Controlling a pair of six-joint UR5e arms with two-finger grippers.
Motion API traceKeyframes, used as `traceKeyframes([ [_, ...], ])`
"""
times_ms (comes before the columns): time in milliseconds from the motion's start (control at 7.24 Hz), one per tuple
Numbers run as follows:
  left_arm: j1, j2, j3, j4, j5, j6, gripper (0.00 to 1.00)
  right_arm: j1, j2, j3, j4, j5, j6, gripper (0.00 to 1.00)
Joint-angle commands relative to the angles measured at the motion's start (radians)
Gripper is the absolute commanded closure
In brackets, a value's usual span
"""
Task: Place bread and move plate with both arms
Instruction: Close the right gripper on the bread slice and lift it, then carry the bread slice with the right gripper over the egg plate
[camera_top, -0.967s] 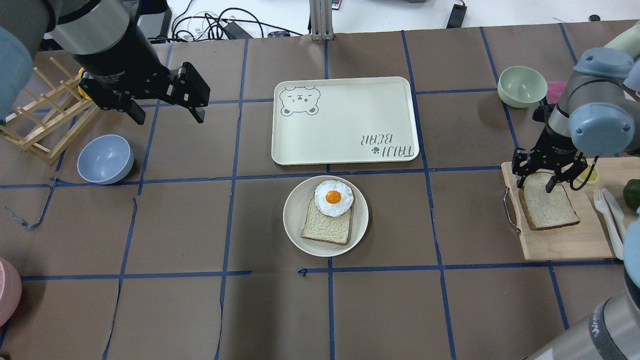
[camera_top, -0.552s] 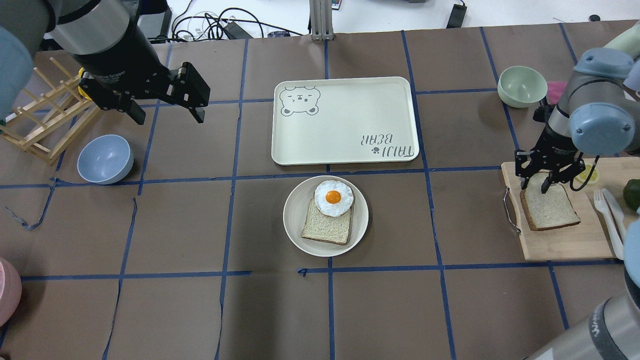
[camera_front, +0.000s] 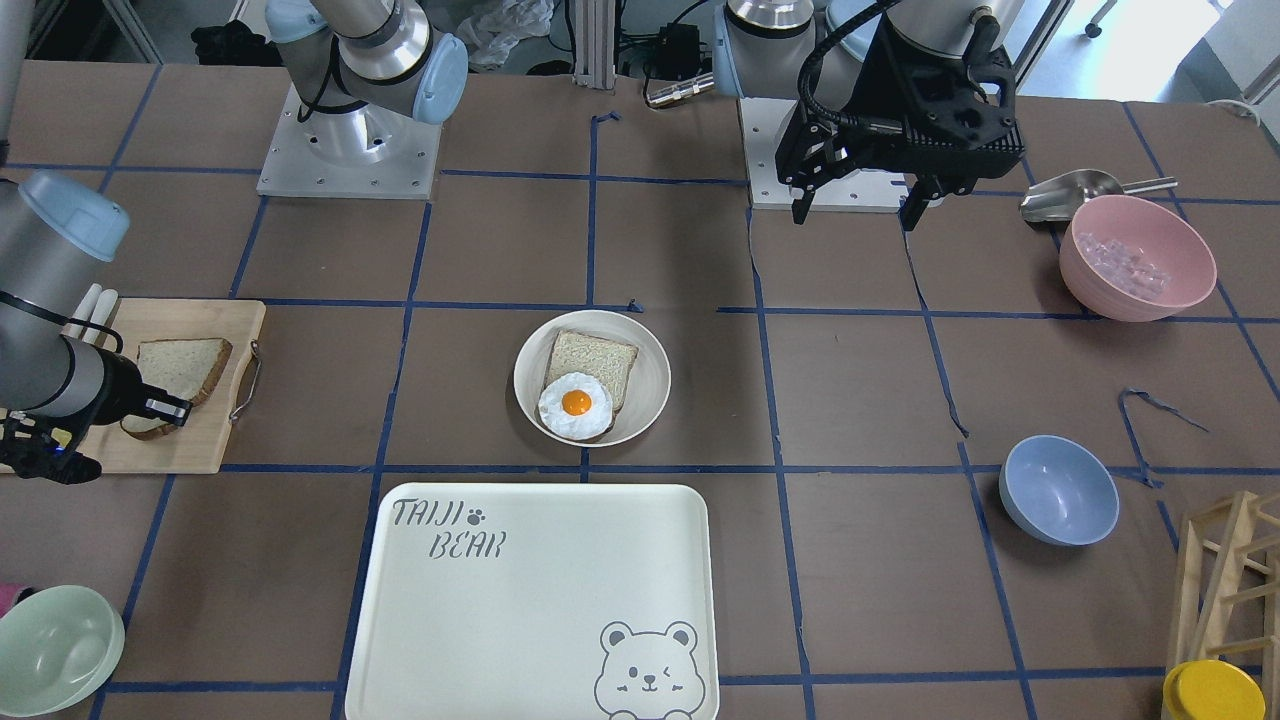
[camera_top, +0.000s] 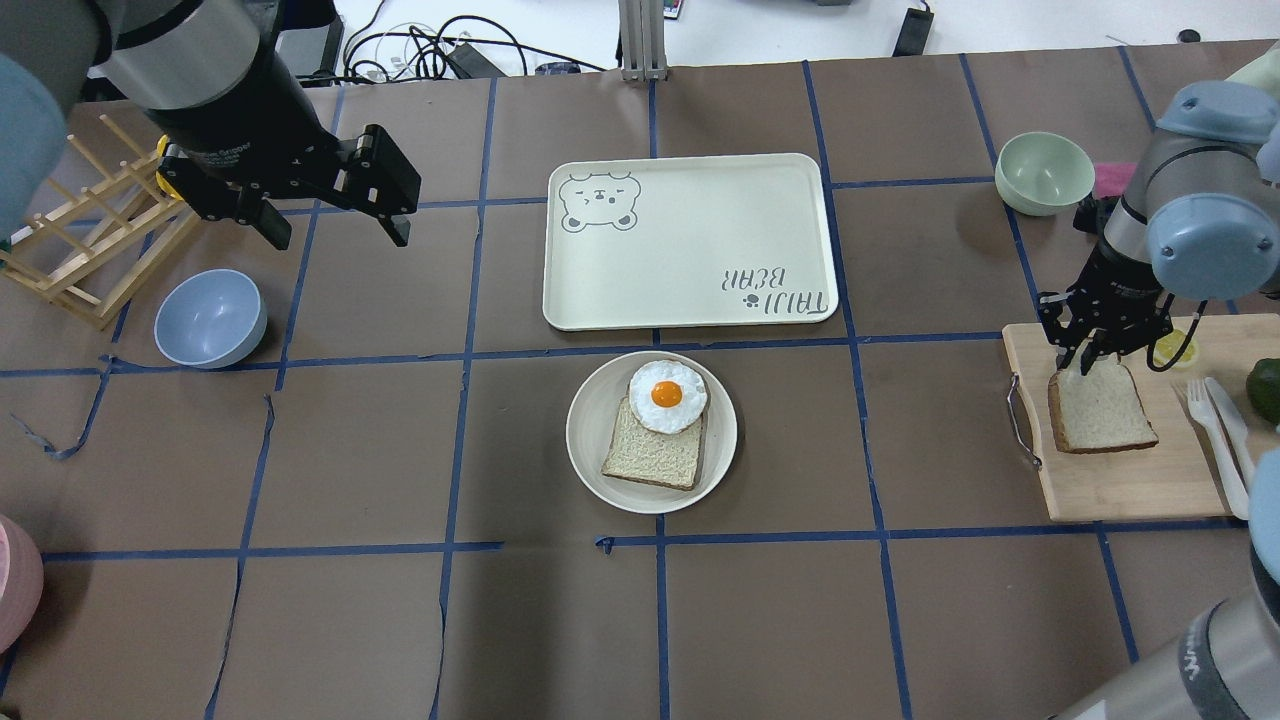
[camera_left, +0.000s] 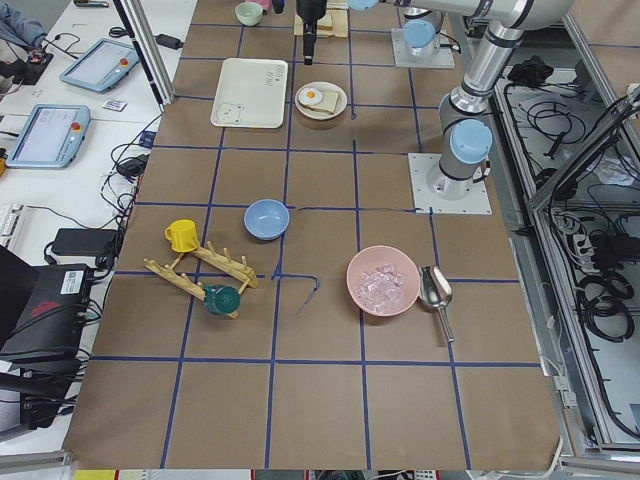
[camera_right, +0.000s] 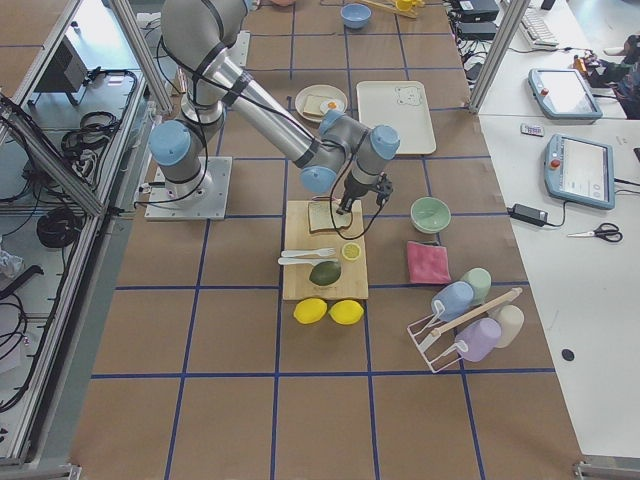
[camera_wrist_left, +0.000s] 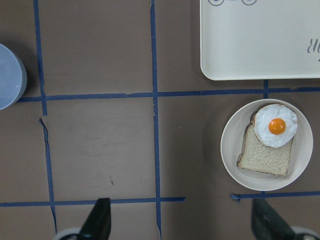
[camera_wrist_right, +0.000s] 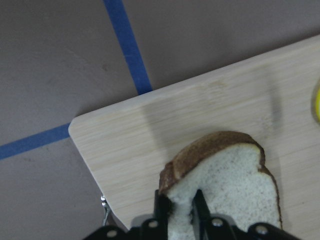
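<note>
Between the fingers of the right gripper (camera_wrist_right: 181, 207) sits the bread (camera_wrist_right: 230, 185), and the jaws are pinched down narrow on one end of the slice! The rest of it runs out ahead of the jaws over the board (camera_wrist_right: 125, 145), dark crust curving round the far end. Whether that far end touches the wood is hard to tell. The board's corner and long edge lie just beyond the bread.

Off to the jaws' side, a stretch of taped brown table (camera_top: 950, 450) separates the board's handle edge from the plate (camera_top: 590, 470), well apart, carrying a smaller slice and an egg (camera_top: 667, 396).

Over there, the left gripper (camera_top: 335, 230) hangs high with jaws spread wide, gripping nothing, the plate ahead and to one side.
</note>
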Motion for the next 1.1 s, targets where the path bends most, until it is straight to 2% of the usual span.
traceKeyframes([
  [0,-0.001,0.000,0.000,0.000,0.000,0.000,0.00,0.002,-0.061,-0.078,0.132,0.005,0.001,1.00],
  [276,-0.001,0.000,0.000,0.000,0.000,0.000,0.00,0.034,-0.075,-0.176,0.286,0.019,0.082,1.00],
  [414,0.001,0.000,0.000,0.000,0.000,0.000,0.00,0.117,-0.093,-0.221,0.338,0.031,0.165,1.00],
  [691,-0.001,0.000,0.000,0.000,0.000,0.000,0.00,0.318,-0.095,-0.249,0.356,0.038,0.437,1.00],
  [829,0.001,0.000,0.000,0.000,0.000,0.000,0.00,0.404,-0.095,-0.270,0.356,0.068,0.556,1.00],
  [967,0.001,0.000,-0.001,-0.002,0.000,0.000,0.00,0.473,-0.087,-0.290,0.356,0.138,0.674,1.00],
])
